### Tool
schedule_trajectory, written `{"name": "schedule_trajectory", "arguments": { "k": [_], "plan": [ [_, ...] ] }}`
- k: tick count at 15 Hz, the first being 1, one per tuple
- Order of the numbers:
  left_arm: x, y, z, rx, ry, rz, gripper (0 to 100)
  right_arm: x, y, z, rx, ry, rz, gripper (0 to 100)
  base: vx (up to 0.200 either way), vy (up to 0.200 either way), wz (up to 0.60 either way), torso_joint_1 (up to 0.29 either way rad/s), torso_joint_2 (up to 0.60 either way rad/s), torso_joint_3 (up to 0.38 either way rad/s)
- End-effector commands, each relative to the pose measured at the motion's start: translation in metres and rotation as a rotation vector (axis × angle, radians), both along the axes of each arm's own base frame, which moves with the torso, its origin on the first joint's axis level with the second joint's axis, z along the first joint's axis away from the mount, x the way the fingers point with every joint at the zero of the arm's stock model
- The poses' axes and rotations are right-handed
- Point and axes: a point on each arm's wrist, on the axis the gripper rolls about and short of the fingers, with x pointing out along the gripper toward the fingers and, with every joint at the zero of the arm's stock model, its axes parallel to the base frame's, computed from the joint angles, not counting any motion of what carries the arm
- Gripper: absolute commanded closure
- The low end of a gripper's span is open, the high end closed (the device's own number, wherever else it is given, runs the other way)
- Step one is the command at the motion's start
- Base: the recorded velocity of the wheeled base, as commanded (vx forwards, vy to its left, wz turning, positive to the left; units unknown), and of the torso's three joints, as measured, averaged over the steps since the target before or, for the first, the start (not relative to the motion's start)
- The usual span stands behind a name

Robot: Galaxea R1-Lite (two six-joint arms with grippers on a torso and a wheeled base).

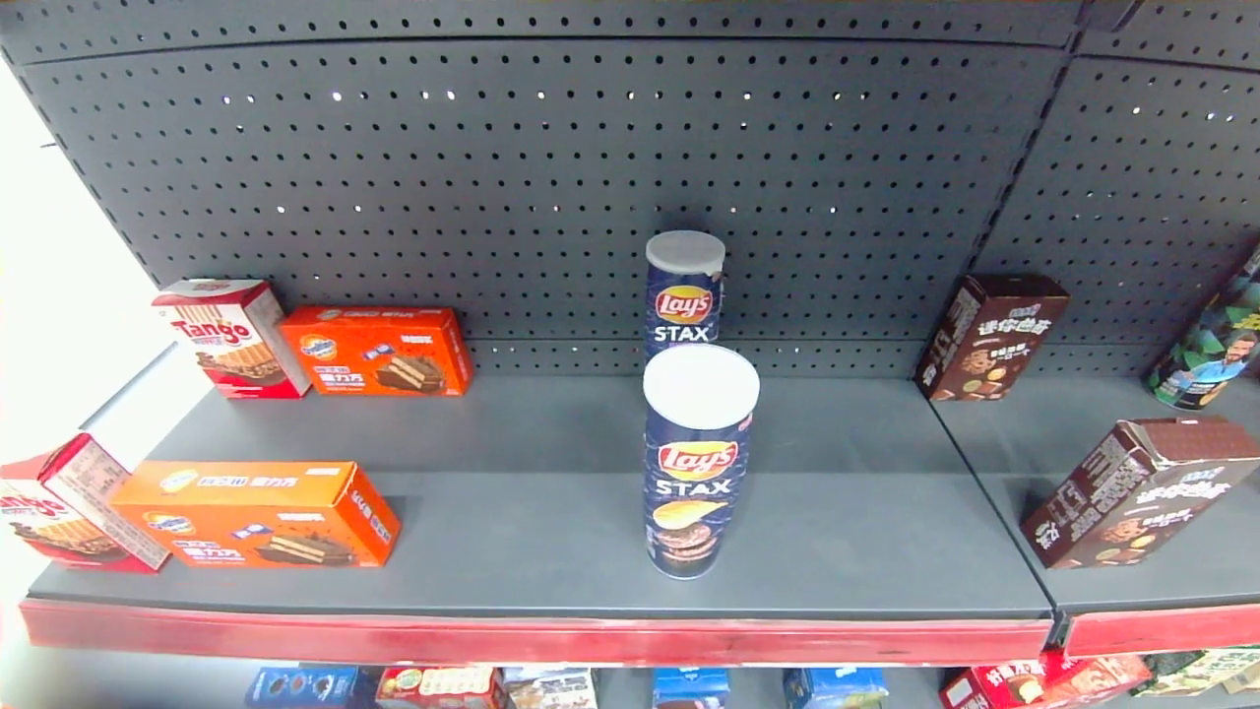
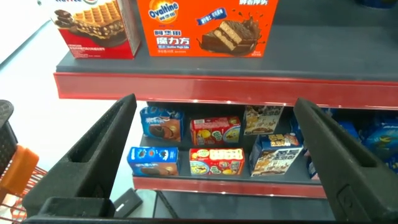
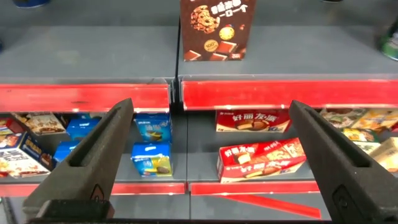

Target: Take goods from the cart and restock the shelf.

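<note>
grey shelf (image 1: 512, 532) holds two chip cans (image 1: 697, 463) upright, one behind the other, at the centre of the head frame. left pincer (image 2: 214, 106) and right pincer (image 3: 211, 106) both gape wide, holding nothing; best reach for the cart (image 2: 17, 171) first, then grip each item mid-body, kept upright.

Brand lettering on the front chip can (image 1: 694, 473), near orange box (image 1: 258, 512) and near brown box (image 1: 1132, 487)

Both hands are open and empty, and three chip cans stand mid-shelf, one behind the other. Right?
Not quite: the head view shows two cans, the front can and the rear can behind it. The left hand and right hand are open and empty.
</note>
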Motion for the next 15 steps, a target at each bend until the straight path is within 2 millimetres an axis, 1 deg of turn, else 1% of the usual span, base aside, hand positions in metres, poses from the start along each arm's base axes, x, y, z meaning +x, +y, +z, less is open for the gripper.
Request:
{"name": "schedule_trajectory", "arguments": {
  "k": [1,15],
  "plan": [
    [0.0001,0.0000,-0.0001,-0.001,0.002,0.001,0,0.0001,0.0000,0.0001,-0.001,0.001,0.000,0,0.000,0.000,0.00,0.000,0.00,0.000],
    [0.0001,0.0000,0.0001,-0.001,0.001,0.001,0,0.0001,0.0000,0.0001,-0.002,0.002,0.002,0,0.000,0.000,0.00,0.000,0.00,0.000]
  ]
}}
